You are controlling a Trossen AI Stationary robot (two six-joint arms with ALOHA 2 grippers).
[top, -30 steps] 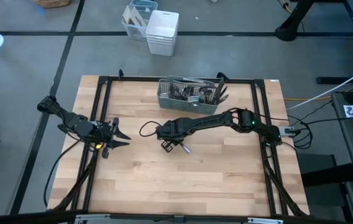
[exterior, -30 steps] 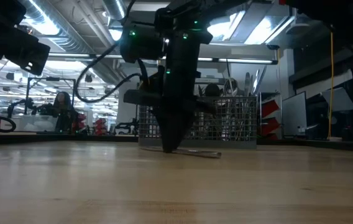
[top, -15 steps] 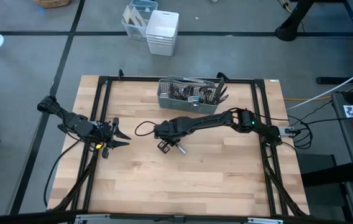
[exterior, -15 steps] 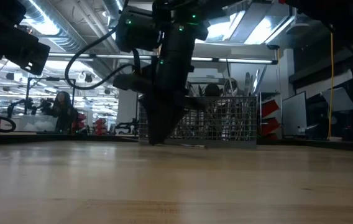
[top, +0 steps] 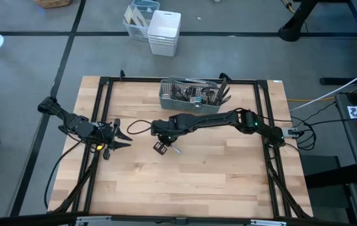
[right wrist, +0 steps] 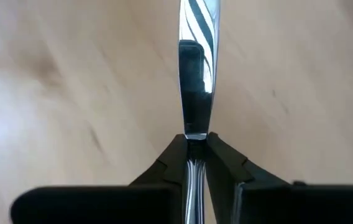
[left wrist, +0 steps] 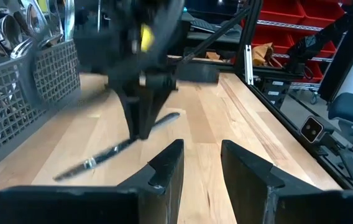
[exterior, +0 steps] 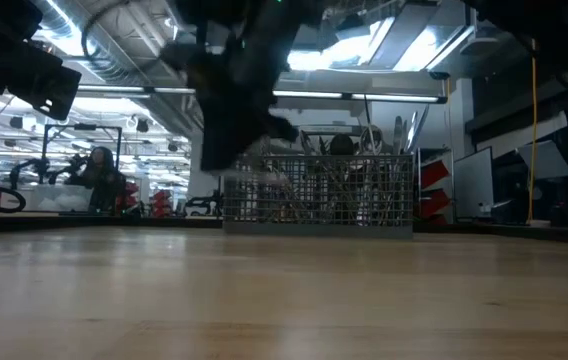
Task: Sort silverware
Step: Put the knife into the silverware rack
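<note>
A slim silver utensil (top: 175, 150) is in my right gripper (top: 159, 147), which is shut on it left of the table's middle, in front of the caddy. Which kind of utensil it is, I cannot tell. The left wrist view shows this gripper (left wrist: 142, 130) with the utensil (left wrist: 102, 158) sticking out on both sides. The remaining silverware (top: 194, 94) stands upright in the grey mesh caddy (top: 166, 99) near the far edge. My left gripper (top: 120, 135) waits open at the table's left side, its fingers apart (left wrist: 201, 163). My right gripper pinches the utensil between its two fingers, at a flat shiny stretch (right wrist: 195, 134) partway along its length. The fingers come from above, pointing down, and lie across it. The utensil is lifted clear of the table, both ends free (left wrist: 164, 119).
The caddy (exterior: 314, 200) stands behind the right gripper (exterior: 226, 150). Black frame rails (top: 103, 107) run along the table's left, right and far sides. A cable loop (top: 137, 129) lies between the grippers. White bins (top: 164, 31) sit on the floor beyond the table. Bare wood (top: 191, 182) spreads toward the near edge.
My right gripper has moved toward the table's left and risen, staying shut on the utensil. The utensil, whose free end lay on the wood one second ago, is now lifted clear and carried leftward with it.
</note>
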